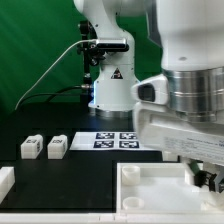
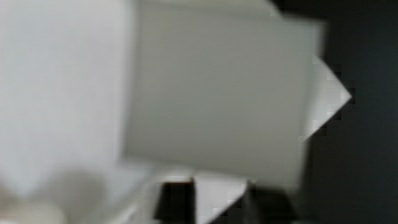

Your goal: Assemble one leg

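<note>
Two small white legs with tag marks lie side by side on the black table at the exterior view's left. My gripper hangs low at the exterior view's right, over the right part of the large white tray-like panel; the bulky wrist hides most of its fingers. The wrist view is blurred and filled by a pale white surface, seemingly a leg, with dark table beside it. The jaws are shut. A leg is near the gripper.
The marker board lies flat behind the panel, in front of the robot base. Another white part sits at the exterior view's left edge. A cable runs from the base toward the left.
</note>
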`<action>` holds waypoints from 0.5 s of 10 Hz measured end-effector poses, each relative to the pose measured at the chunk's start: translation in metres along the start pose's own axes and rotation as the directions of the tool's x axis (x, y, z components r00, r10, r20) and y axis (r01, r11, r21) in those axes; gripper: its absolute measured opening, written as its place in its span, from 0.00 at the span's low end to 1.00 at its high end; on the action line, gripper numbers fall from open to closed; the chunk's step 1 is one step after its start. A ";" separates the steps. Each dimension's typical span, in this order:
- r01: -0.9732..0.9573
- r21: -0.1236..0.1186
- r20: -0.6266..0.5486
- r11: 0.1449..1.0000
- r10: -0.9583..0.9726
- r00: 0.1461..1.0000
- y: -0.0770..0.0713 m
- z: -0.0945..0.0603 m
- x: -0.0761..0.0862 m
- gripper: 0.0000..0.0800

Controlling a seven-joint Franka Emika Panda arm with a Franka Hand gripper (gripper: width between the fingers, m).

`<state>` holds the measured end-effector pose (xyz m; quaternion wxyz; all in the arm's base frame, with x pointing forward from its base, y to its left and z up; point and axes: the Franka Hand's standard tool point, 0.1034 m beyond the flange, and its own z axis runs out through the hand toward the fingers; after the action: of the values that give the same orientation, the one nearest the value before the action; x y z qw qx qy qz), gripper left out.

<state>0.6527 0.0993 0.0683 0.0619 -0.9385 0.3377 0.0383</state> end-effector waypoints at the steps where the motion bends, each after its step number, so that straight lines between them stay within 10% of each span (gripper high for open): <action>1: 0.242 0.008 0.000 0.970 -0.242 0.970 -0.001 -0.004 0.003 0.36; 5: 0.624 0.008 -0.054 0.781 -0.623 0.780 0.005 -0.019 -0.010 0.70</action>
<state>0.6425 0.0989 0.0875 0.0748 -0.9971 0.0103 -0.0115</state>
